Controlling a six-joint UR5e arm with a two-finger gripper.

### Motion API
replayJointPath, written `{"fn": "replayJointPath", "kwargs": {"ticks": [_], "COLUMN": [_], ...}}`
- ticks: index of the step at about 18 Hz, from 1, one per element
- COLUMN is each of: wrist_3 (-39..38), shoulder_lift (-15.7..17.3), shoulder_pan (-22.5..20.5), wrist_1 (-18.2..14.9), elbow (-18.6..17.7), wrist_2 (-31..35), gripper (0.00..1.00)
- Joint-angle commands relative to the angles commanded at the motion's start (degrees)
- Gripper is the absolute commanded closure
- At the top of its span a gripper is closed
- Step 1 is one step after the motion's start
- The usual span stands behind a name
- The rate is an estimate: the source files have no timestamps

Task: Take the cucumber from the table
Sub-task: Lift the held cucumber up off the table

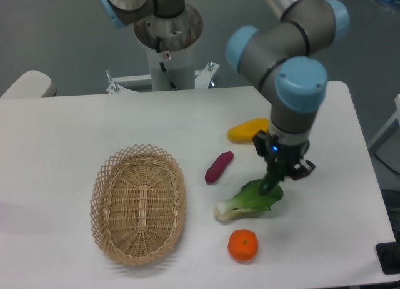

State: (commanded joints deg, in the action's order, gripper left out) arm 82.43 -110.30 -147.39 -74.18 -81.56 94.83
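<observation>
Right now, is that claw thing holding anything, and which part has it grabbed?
Yes. The gripper holds the cucumber by its upper end; the rest hangs down in front of the bok choy.

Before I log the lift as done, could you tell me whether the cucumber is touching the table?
Apart. The camera view shows the cucumber hanging from the shut gripper, lifted above the table, its lower end in front of the bok choy.

This looks like a robotics lab. A grey-and-blue industrial arm (284,51) stands on a bolted white pedestal (167,57) at the far edge of a bare white table (75,126), against a plain grey wall (56,32). Toy-like produce and a wicker basket (139,204) lie spread out on the table as test props.
</observation>
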Motion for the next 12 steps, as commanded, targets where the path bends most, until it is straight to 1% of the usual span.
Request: {"fn": "replayJointPath", "kwargs": {"ticks": [6,12], "wrist_3": [0.2,-0.1], "shoulder_lift": [0.4,0.8], "shoulder_pan": [-0.8,-0.6], "wrist_1": [0.2,0.4], "elbow": [0.3,0.6], "wrist_2": [-0.5,-1.0], "gripper": [0.72,0.72]}}
